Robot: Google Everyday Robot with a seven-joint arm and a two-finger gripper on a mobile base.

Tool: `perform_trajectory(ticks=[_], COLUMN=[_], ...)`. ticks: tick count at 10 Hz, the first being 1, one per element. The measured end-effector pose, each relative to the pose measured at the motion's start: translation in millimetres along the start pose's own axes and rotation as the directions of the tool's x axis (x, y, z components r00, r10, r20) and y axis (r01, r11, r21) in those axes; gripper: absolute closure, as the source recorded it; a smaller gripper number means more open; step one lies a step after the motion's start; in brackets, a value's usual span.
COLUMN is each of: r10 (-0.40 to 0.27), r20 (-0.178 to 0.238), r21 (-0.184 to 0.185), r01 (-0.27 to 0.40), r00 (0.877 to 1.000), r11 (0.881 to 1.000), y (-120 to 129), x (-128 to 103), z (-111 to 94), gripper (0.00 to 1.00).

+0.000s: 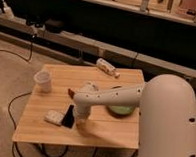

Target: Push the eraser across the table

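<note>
The eraser [52,117] is a small white block lying near the front left of the pale-wood table [108,133]. My gripper [68,116] is white and points down at the table, holding a black object right against the eraser's right side. My white arm [110,97] reaches to it from the right, low across the tabletop.
A white cup [43,81] stands at the table's back left. A small red object [70,92] lies behind the gripper. A green dish [122,110] sits under the arm at the right. A white bottle [106,66] lies at the back edge. Cables run over the floor at the left.
</note>
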Motion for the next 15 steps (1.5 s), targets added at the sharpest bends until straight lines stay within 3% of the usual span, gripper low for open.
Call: perform_trajectory(ticks=[2,6,15], r10=[0.009,-0.013,-0.043], r20=[-0.01,-0.033,-0.104], r21=[-0.032,-0.043,0.029], r01=[-0.009,0.012,0.046], r00=[1.0,0.999,0.994], r11=[0.999,0.999,0.999], y=[-7.2,-40.5,-120.0], x=[20.8,48.4,92.9], z=[3.7,7.2,40.9], gripper=[0.73,0.73,0.73])
